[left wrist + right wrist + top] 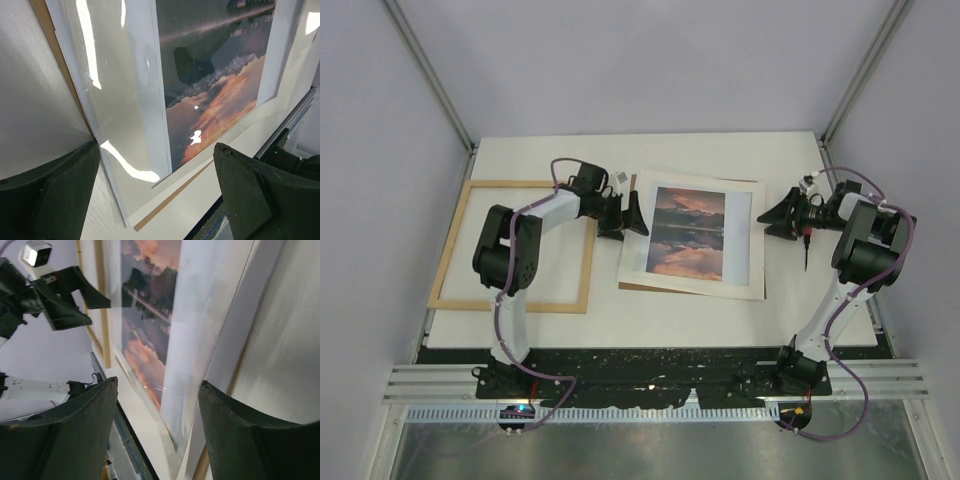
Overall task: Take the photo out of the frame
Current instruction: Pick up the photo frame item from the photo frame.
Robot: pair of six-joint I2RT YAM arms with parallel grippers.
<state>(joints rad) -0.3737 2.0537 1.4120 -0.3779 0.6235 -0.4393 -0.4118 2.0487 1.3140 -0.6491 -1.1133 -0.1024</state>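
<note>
The photo (690, 232), a sunset mirrored in water with a wide pale border, lies flat mid-table on a brown backing board (640, 288). The light wooden frame (510, 305) lies apart to its left with only bare table inside it. My left gripper (635, 215) is open at the photo's left edge. My right gripper (775, 215) is open at its right edge. In the left wrist view, the left gripper (157, 190) straddles the photo's (215, 100) left edge, where a glossy clear sheet (115, 125) covers it. The right gripper (157, 410) straddles the photo's (150, 315) other edge, and nothing is gripped.
A small screwdriver (807, 252) lies on the table just below the right gripper. A strip of the backing board (170, 200) sticks out beyond the photo's corner. The frame's wood strip (102, 315) and the left gripper (65, 300) show in the right wrist view.
</note>
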